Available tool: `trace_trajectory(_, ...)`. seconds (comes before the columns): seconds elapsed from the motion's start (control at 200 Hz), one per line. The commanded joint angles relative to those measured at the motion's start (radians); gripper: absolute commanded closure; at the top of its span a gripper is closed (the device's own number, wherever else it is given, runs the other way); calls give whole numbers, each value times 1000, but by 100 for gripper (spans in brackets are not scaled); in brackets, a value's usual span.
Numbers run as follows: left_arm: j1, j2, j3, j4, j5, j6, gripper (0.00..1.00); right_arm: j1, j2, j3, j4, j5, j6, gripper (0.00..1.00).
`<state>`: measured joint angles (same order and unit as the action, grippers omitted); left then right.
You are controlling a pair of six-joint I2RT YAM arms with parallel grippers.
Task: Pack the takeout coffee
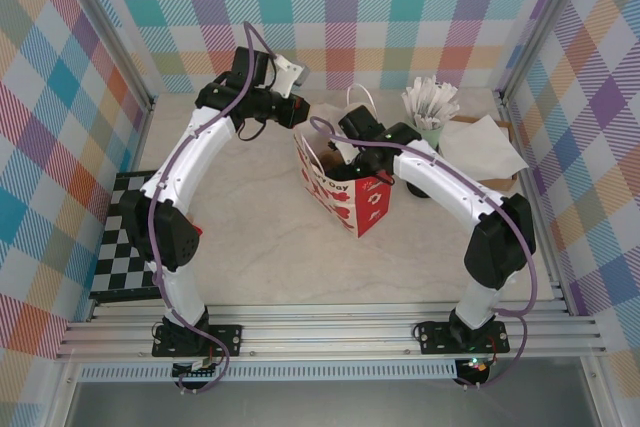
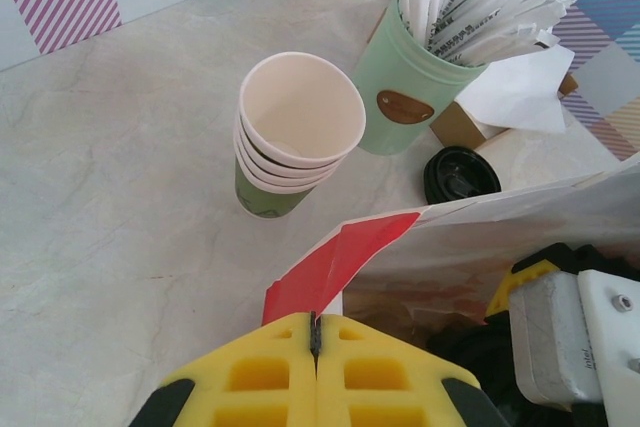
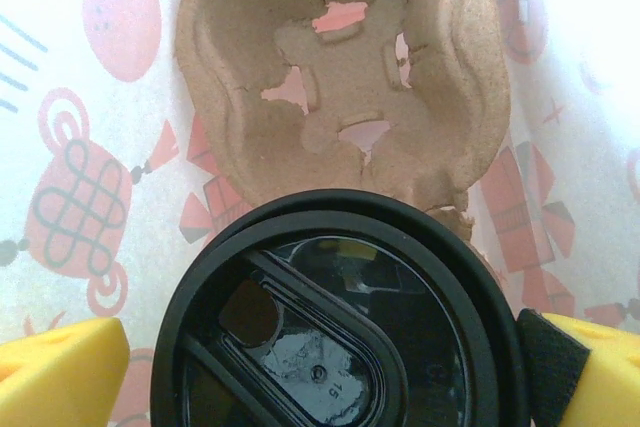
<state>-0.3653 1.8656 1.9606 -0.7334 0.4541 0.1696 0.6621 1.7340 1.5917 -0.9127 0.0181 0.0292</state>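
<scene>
The takeout coffee is seen from straight above inside the paper bag, so little besides its top is shown. It has a round, glossy black plastic lid with a raised outer rim, a sunken oval panel across the middle and a small dull patch near one end of that panel. The cup's body is hidden beneath the lid. The coffee is placed deep in the bag, against a brown moulded-pulp carrier, one free pocket of which is seen just beside the lid. Whether the cup is seated in a pocket cannot be told. Both are enclosed by the bag's white inner walls, which are printed in red.

The right gripper is inside the bag and is released. Its yellow fingers are spread to either side of the lid. One is parted from the rim by a sliver of bag wall, and the other's black pad is at the rim's edge.

The left gripper is clenched on the bag's rim. Beyond the bag, a stack of lidless cups, a mint-green pot of sachets and a loose black lid are seen.
</scene>
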Motion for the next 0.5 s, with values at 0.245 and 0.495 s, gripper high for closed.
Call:
trace_trajectory(0.245, 0, 16, 27, 12, 6, -5, 100, 9, -43, 49, 35, -18, 20, 0)
trace_trajectory(0.495, -3, 13, 39, 17, 9, -12, 100, 22, -30, 53, 110, 22, 31, 0)
